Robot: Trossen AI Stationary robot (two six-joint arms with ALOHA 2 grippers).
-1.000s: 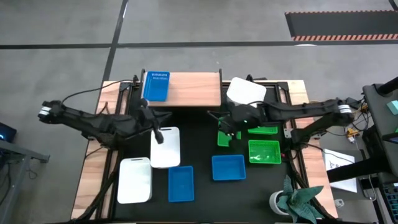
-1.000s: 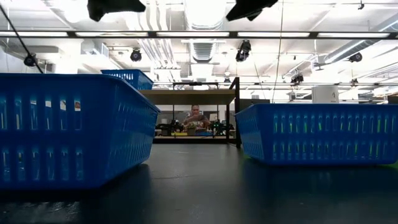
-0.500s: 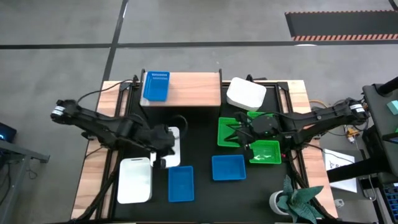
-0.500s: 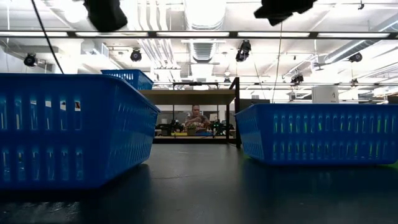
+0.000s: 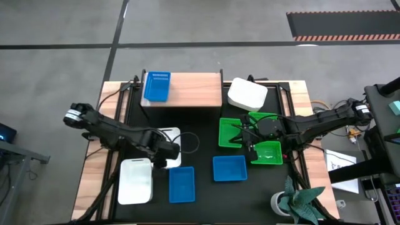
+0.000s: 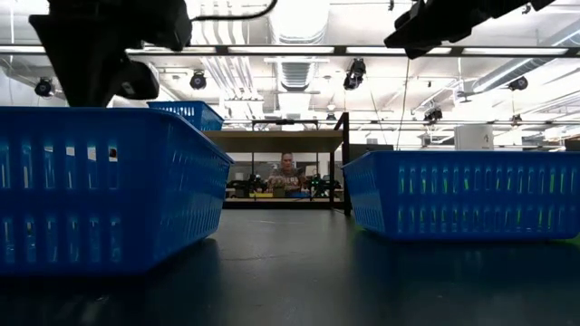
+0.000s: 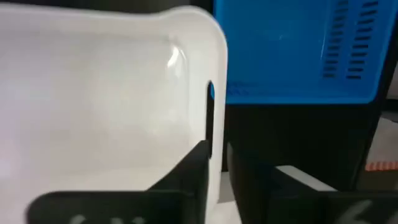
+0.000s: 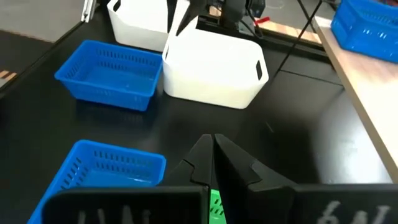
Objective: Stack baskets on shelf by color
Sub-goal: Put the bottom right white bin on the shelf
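The wood-topped shelf (image 5: 187, 90) carries one blue basket (image 5: 156, 86) at its left end. On the black table sit two blue baskets (image 5: 229, 168) (image 5: 182, 185), three green ones (image 5: 232, 132) (image 5: 267, 154) and white ones (image 5: 135, 181) (image 5: 247, 94). My left gripper (image 5: 164, 156) points steeply down over another white basket (image 7: 93, 99). Its fingers are a little open, one on either side of that basket's wall. My right gripper (image 8: 213, 155) is shut and hovers over the green baskets, touching nothing. My left gripper comes from above, with one finger (image 7: 196, 168) inside the white basket and the other outside. Between them stands the short wall (image 7: 216, 134) with the handle slot, on the side toward a blue basket. Whether the fingers touch the wall I cannot tell. The basket rests on the table.
A potted plant (image 5: 294, 200) stands at the table's near right corner. Cables run along the wooden side strips (image 5: 94, 181). Bare black tabletop (image 5: 200, 140) lies in front of the shelf. A person (image 6: 286, 172) sits in the room behind.
My left gripper has gone down and toward the table's near edge, tipping from nearly level to steeply downward over the white basket. My right gripper has drawn back from the shelf toward the right and sunk over the green baskets. No basket has moved.
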